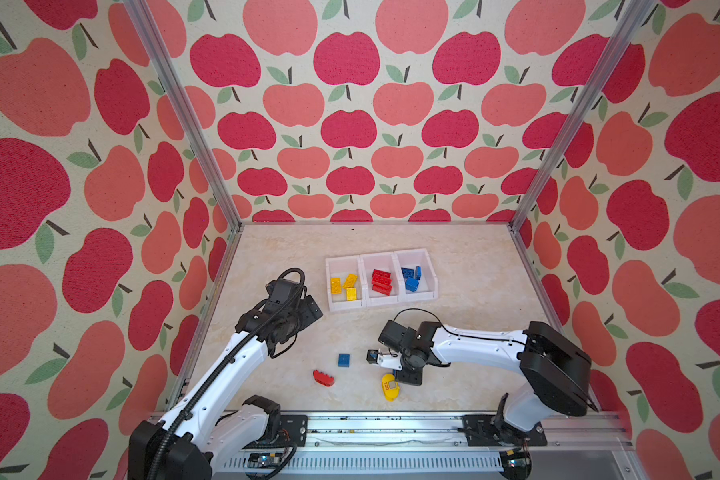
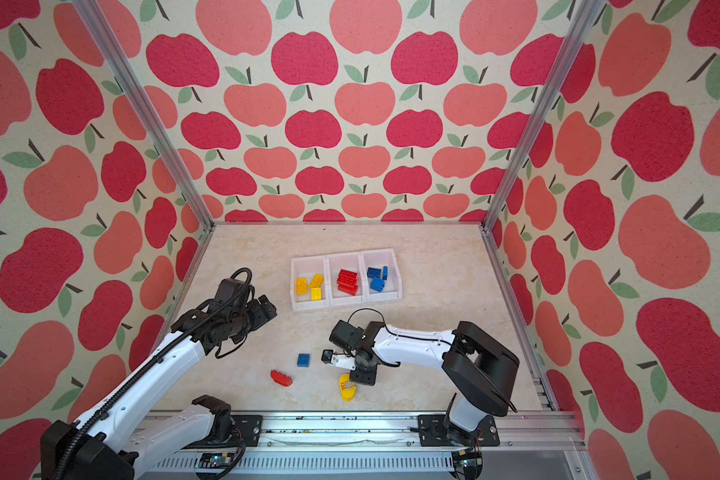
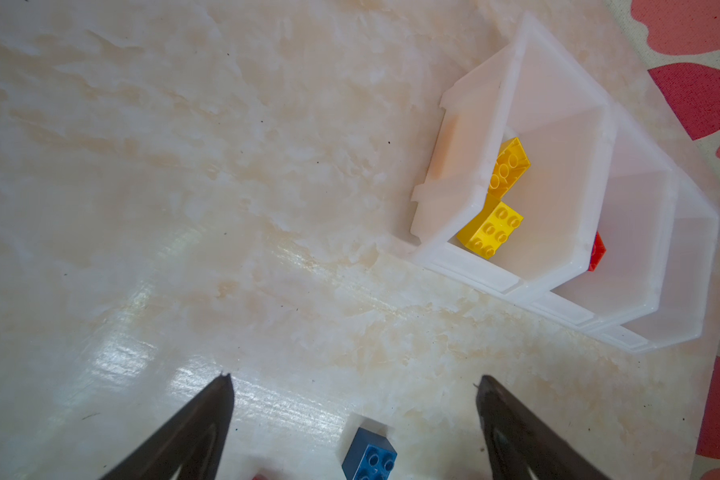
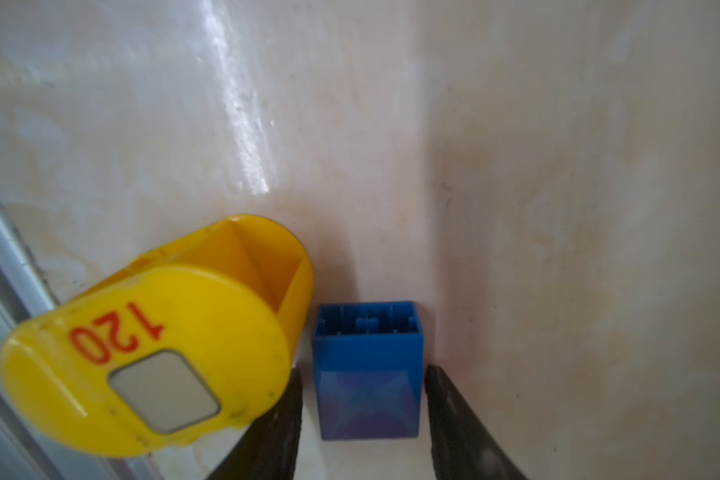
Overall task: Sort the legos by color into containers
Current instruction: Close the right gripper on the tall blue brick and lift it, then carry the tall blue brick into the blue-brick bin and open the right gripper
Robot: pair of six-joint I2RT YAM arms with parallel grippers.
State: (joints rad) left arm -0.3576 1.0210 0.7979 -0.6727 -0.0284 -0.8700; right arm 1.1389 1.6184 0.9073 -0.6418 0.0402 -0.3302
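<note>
Right gripper (image 4: 361, 372) sits low over the table (image 4: 558, 166) with its jaws on either side of a small blue brick (image 4: 368, 370) lying on its side. The right wrist view shows the brick's hollow underside and a thin gap along at least one jaw, so I cannot tell whether it is pinched yet. In both top views the gripper body hides nearly all of that brick. Just beside it, toward the front rail, lies the rounded yellow piece (image 4: 142, 353) marked "120". A red brick (image 1: 323, 378) rests on its side to the left, and a loose blue brick (image 1: 344, 360) stands studs-up a little farther in. Left gripper (image 3: 352, 378) hangs above the table with jaws spread wide and nothing between them. Farthest back stand the containers (image 1: 346, 305), with yellow bricks (image 1: 344, 284) in the left bin, red bricks (image 1: 381, 280) in the middle and blue bricks (image 1: 411, 278) in the right. The left wrist view catches only two yellow bricks and a sliver of red.
</note>
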